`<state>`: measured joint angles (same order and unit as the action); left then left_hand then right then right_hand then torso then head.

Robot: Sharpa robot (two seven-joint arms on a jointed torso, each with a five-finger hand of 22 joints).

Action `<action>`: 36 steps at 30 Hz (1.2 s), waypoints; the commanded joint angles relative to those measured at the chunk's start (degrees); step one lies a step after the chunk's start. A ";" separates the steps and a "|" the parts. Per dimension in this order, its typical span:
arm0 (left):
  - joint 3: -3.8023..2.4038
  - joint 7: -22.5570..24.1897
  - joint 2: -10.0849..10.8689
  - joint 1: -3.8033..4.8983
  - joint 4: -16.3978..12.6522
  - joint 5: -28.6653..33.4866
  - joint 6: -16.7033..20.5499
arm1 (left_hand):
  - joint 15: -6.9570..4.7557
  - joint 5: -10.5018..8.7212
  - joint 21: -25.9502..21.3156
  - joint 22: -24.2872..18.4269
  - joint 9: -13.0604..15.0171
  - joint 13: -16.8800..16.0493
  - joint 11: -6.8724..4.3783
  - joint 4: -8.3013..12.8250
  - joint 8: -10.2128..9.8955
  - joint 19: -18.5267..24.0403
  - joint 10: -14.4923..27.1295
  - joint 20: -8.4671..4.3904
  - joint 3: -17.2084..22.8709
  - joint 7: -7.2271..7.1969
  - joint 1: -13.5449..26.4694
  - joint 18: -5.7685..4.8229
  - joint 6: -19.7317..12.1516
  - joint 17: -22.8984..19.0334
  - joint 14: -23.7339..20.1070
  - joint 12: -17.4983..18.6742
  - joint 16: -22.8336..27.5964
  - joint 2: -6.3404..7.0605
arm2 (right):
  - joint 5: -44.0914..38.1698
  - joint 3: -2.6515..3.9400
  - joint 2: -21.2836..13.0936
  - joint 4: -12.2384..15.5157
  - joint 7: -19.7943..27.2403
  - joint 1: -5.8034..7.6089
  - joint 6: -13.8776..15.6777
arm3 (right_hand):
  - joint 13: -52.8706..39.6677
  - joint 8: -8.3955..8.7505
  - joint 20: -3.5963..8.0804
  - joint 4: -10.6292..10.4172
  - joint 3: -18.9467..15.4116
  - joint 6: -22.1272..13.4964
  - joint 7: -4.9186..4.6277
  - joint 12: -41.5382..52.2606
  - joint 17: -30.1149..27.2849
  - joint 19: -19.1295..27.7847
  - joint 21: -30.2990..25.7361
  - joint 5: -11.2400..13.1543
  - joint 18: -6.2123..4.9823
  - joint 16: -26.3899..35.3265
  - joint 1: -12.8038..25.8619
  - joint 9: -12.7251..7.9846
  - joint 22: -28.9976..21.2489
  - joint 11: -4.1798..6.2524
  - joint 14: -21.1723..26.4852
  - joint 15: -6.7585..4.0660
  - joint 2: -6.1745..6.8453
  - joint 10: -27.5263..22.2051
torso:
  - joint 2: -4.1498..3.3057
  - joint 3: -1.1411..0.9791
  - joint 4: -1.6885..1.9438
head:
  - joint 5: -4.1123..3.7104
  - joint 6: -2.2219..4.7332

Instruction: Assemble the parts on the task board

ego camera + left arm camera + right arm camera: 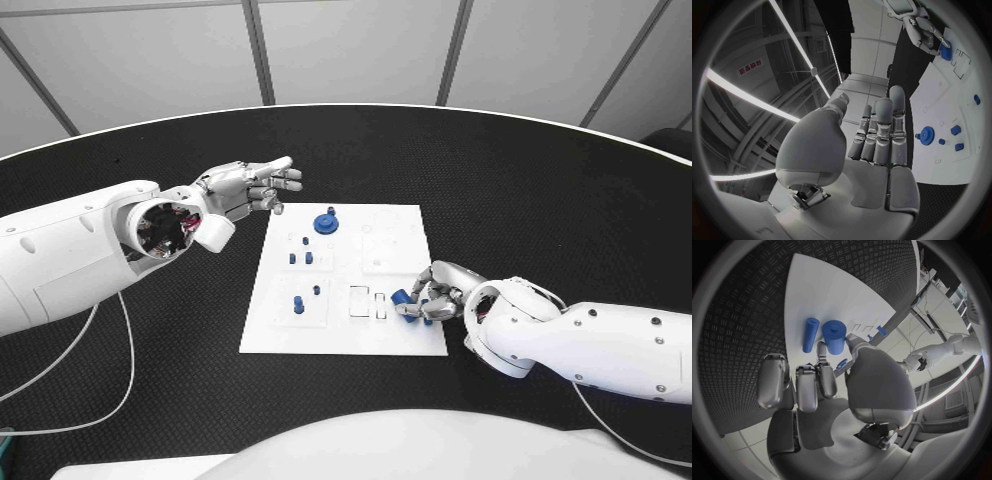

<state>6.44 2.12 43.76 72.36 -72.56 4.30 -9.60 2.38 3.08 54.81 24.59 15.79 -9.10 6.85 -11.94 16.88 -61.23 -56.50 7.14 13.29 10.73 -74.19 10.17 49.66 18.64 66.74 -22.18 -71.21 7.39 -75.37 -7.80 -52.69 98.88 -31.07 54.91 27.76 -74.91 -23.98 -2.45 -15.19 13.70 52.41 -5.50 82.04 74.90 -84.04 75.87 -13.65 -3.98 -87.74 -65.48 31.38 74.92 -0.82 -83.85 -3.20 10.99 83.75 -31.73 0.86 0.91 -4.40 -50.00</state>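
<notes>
Right hand (433,293) pinching a thick blue plastic cylinder (834,336) over the white task board (346,330); left hand (248,190) empty, fingers apart
Placement step, by your reading: next you lay the cylinder on its drawn rectangular outline

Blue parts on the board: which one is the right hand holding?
The thick blue cylinder, pinched in the right hand at the task board's near right edge; the others lie untouched.
</notes>
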 commanded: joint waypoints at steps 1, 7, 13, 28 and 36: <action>0.00 0.00 0.00 0.00 -0.01 0.00 0.01 | 0.00 -0.25 -0.34 -0.08 -0.02 -0.08 -0.04 0.04 0.30 -0.04 0.43 0.31 -0.39 0.00 -0.04 0.40 -0.47 -0.09 -0.49 -0.20 -0.34 -0.39 | 0.00 0.00 0.06 -0.01 -0.02 -0.01 -0.02 | -6.40 -0.29 0.15 -0.38 0.04 0.11 0.23 -0.10 11.12 -3.43 0.50 -0.42 1.09 -0.17 -0.12 0.12 7.05 0.08 -5.36 -0.17 -0.57 0.35 | -0.01 0.01 0.00 | 0.06 0.00; 0.00 0.01 0.04 0.00 -0.06 0.00 0.06 | 0.00 -0.25 -0.34 -0.08 -0.02 -0.08 -0.04 0.04 0.30 -0.04 0.43 0.31 -0.39 0.00 -0.04 0.40 -0.47 -0.09 -0.49 -0.20 -0.34 -0.39 | 0.00 0.00 0.03 0.26 0.18 -0.02 1.25 | -6.68 -0.51 0.22 -0.10 0.40 0.29 0.34 0.06 11.35 -3.50 0.98 -1.06 1.19 -0.30 -1.14 0.36 7.39 0.19 -5.40 -0.26 -0.92 0.53 | 0.02 -0.03 -0.06 | 0.13 0.00; 0.00 0.04 0.00 0.00 -0.06 0.00 0.12 | 0.01 -0.25 -0.38 -0.10 -0.02 -0.08 -0.03 -0.17 0.32 -0.02 0.48 0.33 -0.60 0.01 -0.04 0.40 -0.50 -0.10 -0.54 -0.25 -0.36 -0.45 | 0.01 0.01 -0.64 1.67 0.74 -0.03 4.37 | -7.76 -1.11 0.46 0.44 1.93 1.43 0.83 0.95 12.07 -3.71 2.01 -2.45 1.38 -0.70 -2.83 0.83 8.07 0.61 -5.55 -0.58 -1.79 1.33 | 0.06 -0.07 -0.07 | 0.13 0.00; 0.00 0.11 -0.25 0.00 0.04 0.00 0.20 | 0.01 -0.25 -0.38 -0.10 -0.02 -0.08 -0.03 -0.17 0.32 -0.02 0.48 0.33 -0.60 0.01 -0.04 0.40 -0.50 -0.10 -0.54 -0.25 -0.36 -0.45 | 2.18 0.06 -2.02 5.40 1.60 -0.03 8.59 | -8.58 -1.82 1.03 0.15 4.00 3.39 1.75 1.49 12.52 -3.86 2.78 -5.62 1.52 -0.95 -2.85 1.61 8.64 1.42 -5.64 -1.25 -1.75 1.98 | 0.02 -0.09 -0.06 | 0.09 0.00; 0.00 0.10 -0.53 0.00 0.18 0.00 0.17 | 0.01 -0.25 -0.38 -0.10 -0.02 -0.08 -0.03 -0.17 0.32 -0.02 0.48 0.33 -0.60 0.01 -0.04 0.40 -0.50 -0.10 -0.54 -0.25 -0.36 -0.45 | 2.26 0.12 -1.18 5.76 2.06 -0.01 9.95 | -8.66 -1.84 1.08 0.23 4.19 3.44 1.82 1.54 12.65 -3.88 2.85 -5.81 1.53 -1.02 -2.94 1.68 8.69 1.50 -5.67 -1.31 -1.66 2.04 | 0.03 -0.07 -0.06 | 0.25 0.00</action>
<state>6.44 2.23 43.29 72.36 -72.41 4.30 -9.41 2.38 3.08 54.81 24.55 15.79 -9.09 6.85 -12.25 16.88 -61.23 -56.50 7.14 12.98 10.73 -74.19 10.17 49.65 18.60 66.74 -22.17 -71.21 7.39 -73.11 -7.69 -54.26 104.85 -29.04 54.89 37.72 -74.94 -25.51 -1.63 -14.95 17.59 54.47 -4.69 83.26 74.93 -84.04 78.47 -19.08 -3.10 -88.41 -67.95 33.14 74.91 0.22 -84.02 -4.18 9.16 83.94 -31.73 0.76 0.85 -4.20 -50.00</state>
